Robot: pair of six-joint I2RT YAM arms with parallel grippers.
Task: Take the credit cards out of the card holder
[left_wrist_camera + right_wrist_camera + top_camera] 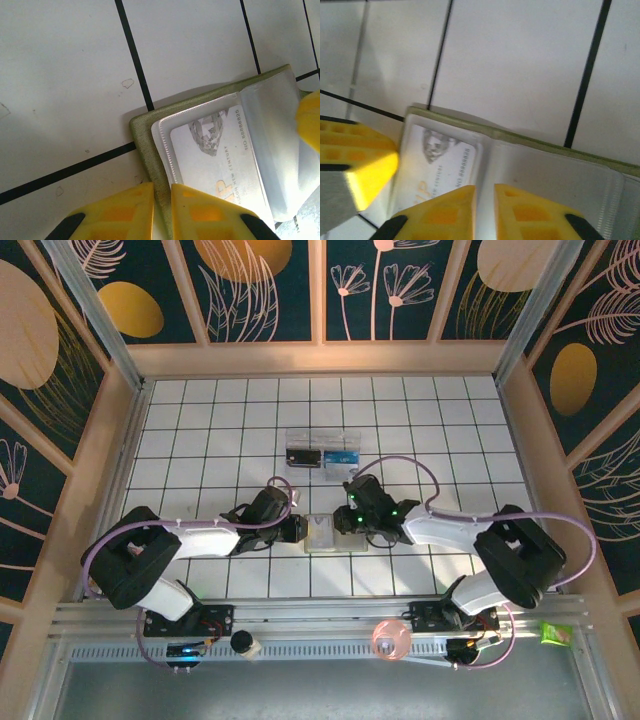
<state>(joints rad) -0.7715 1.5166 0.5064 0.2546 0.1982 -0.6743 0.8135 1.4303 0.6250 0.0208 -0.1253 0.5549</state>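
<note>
The olive-green card holder (330,533) lies open on the white tiles between both grippers. In the left wrist view its green cover (145,130) frames a clear sleeve holding a white credit card (215,160). My left gripper (162,187) (300,529) is slightly open around the cover's edge, which runs between the yellow fingers. My right gripper (485,189) (345,520) stands over the holder's middle fold, jaws nearly together on the clear plastic; I cannot tell whether anything is pinched. The card (445,160) lies left of it, below the green rim (520,136).
A clear plastic box (320,452) with dark and blue contents sits just behind the holder. Wooden walls (118,440) bound the tiled table on three sides. A pink ring (390,638) and a green packet (553,633) lie off the table by the arm bases.
</note>
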